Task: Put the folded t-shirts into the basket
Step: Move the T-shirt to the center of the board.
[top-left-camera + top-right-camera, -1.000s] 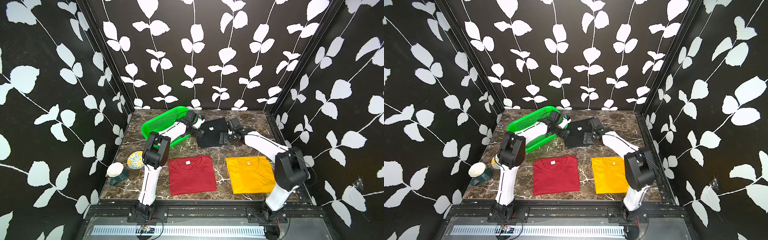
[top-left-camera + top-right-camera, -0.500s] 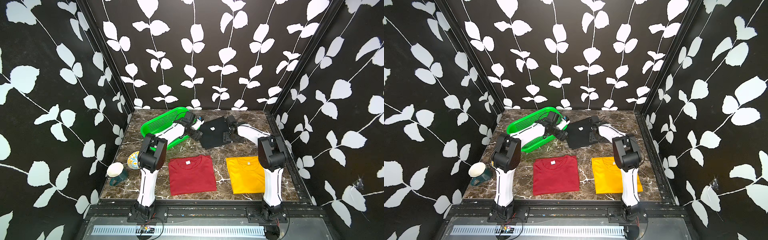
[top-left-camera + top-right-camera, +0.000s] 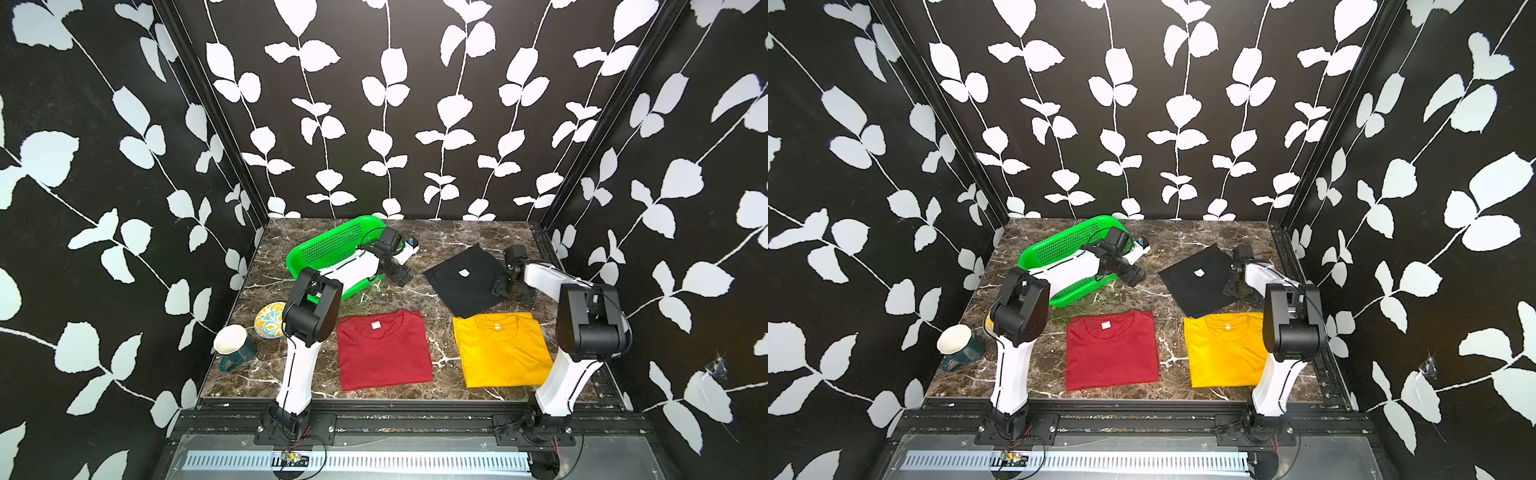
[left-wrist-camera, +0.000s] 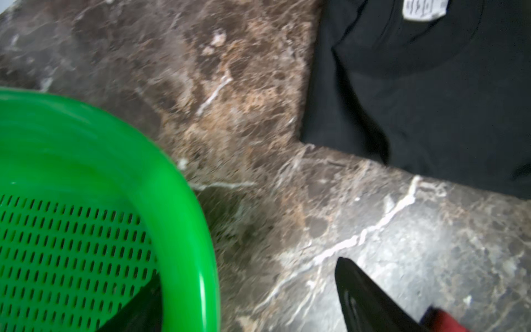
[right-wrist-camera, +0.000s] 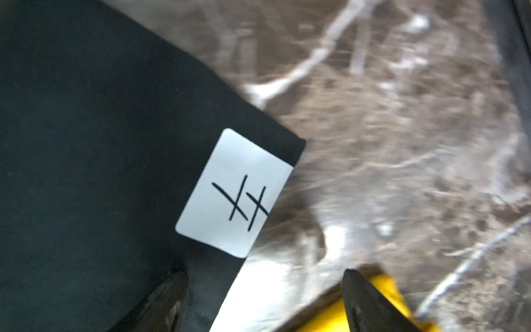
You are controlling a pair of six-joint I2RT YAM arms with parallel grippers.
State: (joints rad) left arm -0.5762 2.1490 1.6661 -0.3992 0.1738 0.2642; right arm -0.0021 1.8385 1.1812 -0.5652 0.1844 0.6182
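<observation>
Three folded cloth t-shirts lie flat on the brown marble tabletop (image 3: 440,232), none of them in the basket: nearest the front edge, the red folded t-shirt (image 3: 383,350) and, well apart to its side, the yellow folded t-shirt (image 3: 500,350), each with a small white neck label; behind the yellow one, turned at an angle and overlapping its far edge, the black folded t-shirt (image 3: 461,279). At the front corner on the left arm's side stand a dark green mug with a white inside (image 3: 232,347) and, just behind it, a patterned yellow-blue bowl (image 3: 270,319), partly hidden by the left arm. Farther back, the bright green perforated plastic basket (image 3: 328,249) sits turned at an angle. Left gripper (image 3: 402,277) is low at the basket's near corner, jaws spread: in the left wrist view one finger lies inside the rim (image 4: 184,218) and the other over bare marble, the black shirt (image 4: 425,97) well apart. Right gripper (image 3: 512,293) is at the black shirt's outer edge, jaws spread, one finger on the cloth beside a white sticker (image 5: 234,192), the other over the yellow shirt's corner (image 5: 382,290); no cloth is pinched
</observation>
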